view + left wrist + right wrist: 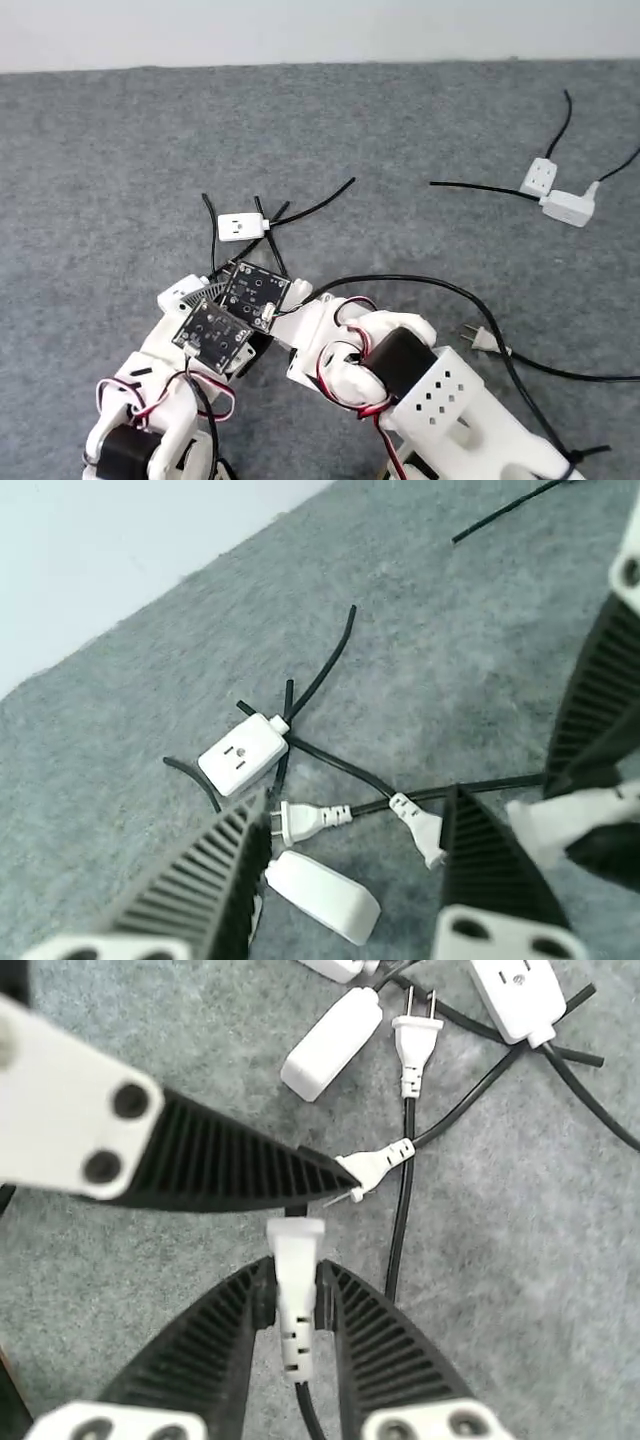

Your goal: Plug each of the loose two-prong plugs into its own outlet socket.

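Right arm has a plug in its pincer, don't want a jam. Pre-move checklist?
1. Right pincer clamped on plug: ok.
2. Held plug's prongs straight: cannot tell.
3. Nearest socket face up, unoccupied: not ok; it lies on its side.
4. Path to socket clear: not ok; a loose plug and a cable lie between.
5. Left pincer open, holding nothing: ok.

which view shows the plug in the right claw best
Right wrist view: the plug sits clamped in the right claw, body and cord plain. The left wrist view catches a white piece at its edge, likely it. In the high view the arms cover that spot.
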{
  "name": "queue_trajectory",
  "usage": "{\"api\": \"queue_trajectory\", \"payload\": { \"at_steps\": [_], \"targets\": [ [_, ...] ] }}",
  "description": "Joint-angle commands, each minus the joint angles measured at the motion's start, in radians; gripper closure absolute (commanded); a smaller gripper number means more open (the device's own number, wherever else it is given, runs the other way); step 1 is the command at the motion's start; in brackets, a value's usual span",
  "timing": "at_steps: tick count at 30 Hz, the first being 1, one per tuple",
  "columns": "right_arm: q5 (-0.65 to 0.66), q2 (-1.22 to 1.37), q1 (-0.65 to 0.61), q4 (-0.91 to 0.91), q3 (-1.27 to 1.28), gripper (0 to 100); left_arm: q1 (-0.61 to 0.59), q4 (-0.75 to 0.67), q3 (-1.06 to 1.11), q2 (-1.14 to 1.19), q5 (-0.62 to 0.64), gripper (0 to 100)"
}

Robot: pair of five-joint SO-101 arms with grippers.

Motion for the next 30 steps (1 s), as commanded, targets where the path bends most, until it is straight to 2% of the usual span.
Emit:
{"api": "queue_trajectory", "payload": {
  "at_steps": [1, 7, 23, 28, 30],
  "targets": [
    [0.005, -0.047, 0.025, 0.008, -0.069, 99.1, -0.003, -0.021, 0.005, -0.008, -0.011, 73],
    [0.005, -0.137, 0.028, 0.019, -0.061, 99.1, -0.003, -0.021, 0.015, -0.008, -0.009, 73],
    [0.006, -0.137, 0.030, 0.024, -0.060, 99.1, -0.014, -0.025, 0.025, -0.009, -0.012, 73],
    [0.008, -0.136, 0.076, 0.002, -0.051, 99.1, -0.204, -0.143, 0.054, -0.005, 0.005, 73],
    [0.009, -0.131, 0.113, -0.005, -0.051, 99.1, -0.282, -0.203, 0.071, -0.003, 0.055, 73]
  ]
}}
